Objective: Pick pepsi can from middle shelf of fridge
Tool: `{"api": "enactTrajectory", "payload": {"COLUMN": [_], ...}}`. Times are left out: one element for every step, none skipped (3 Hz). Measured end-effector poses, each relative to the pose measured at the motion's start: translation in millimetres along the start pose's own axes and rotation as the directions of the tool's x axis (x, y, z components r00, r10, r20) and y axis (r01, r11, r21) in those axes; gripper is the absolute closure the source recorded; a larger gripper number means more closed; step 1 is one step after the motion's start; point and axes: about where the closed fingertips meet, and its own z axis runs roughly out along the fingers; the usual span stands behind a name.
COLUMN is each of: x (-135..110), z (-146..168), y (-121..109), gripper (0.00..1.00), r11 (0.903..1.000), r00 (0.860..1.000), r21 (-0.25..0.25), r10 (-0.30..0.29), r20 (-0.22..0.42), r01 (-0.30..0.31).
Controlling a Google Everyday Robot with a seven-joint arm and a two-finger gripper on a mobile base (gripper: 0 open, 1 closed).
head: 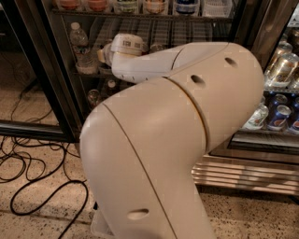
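My arm (187,121) fills the middle of the camera view and reaches into the open fridge (42,70). The gripper (105,54) is at its far end, past the labelled wrist (127,44), over the middle shelf (154,31) and beside a clear water bottle (78,36). The wrist hides most of the gripper. No pepsi can shows on the visible part of the middle shelf, and the arm covers the rest. Dark blue Pepsi cans (279,116) stand low at the far right, behind glass.
Bottles and jars line the top shelf (140,5). A clear cup (87,63) stands near the gripper, with small bottles (93,96) below. Silver cans (282,67) sit at the right. Black cables (32,163) lie on the speckled floor. A ribbed steel panel (243,175) runs along the fridge base.
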Motion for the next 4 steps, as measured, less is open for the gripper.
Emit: {"api": "enactTrajectory", "payload": {"x": [-9, -18, -20, -14], "z": [-6, -20, -34, -49], "y": [5, 21, 43, 64], "gripper": [1.0, 1.0, 1.0, 1.0], "r11": [0.9994, 0.9943, 0.9788, 0.9585], "r00": [1.0, 0.998, 0.992, 0.985], "r21": [-0.033, -0.096, -0.171, -0.237], "r10": [-0.001, 0.05, 0.12, 0.169], "r20": [0.021, 0.038, 0.038, 0.023], "r01": [0.002, -0.046, -0.112, -0.159]}}
